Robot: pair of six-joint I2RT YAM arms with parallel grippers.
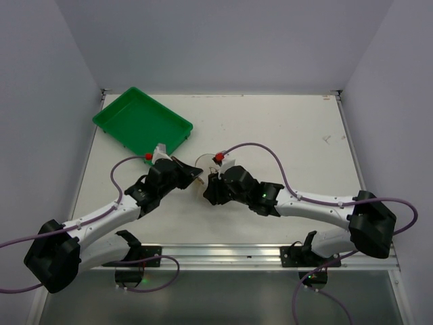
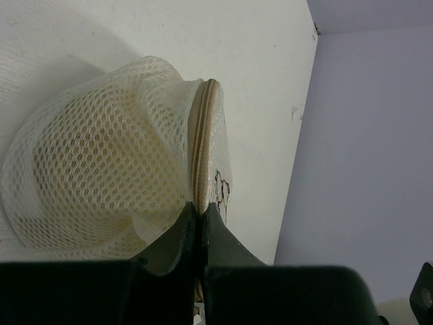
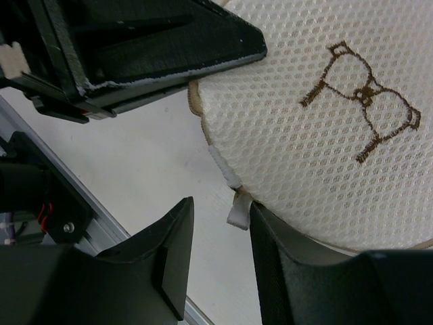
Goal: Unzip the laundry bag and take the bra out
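Right wrist view: the bag sits between both grippers. The left gripper pinches its rim. The open right gripper straddles the white tab at the bag's seven o'clock edge. It should squeeze the tab, then pull slowly.

Soft mesh cloth between matt black plastic, on a dull white table.

The laundry bag is white, translucent honeycomb mesh with beige woven zip tape, a brown stitched mark and a white fabric tab at its lid's 7 o'clock. The left claw and right claw look like matt, faintly grainy black plastic. The table is matt white and scuffed; the green tray, at 11 o'clock, is glossy plastic.
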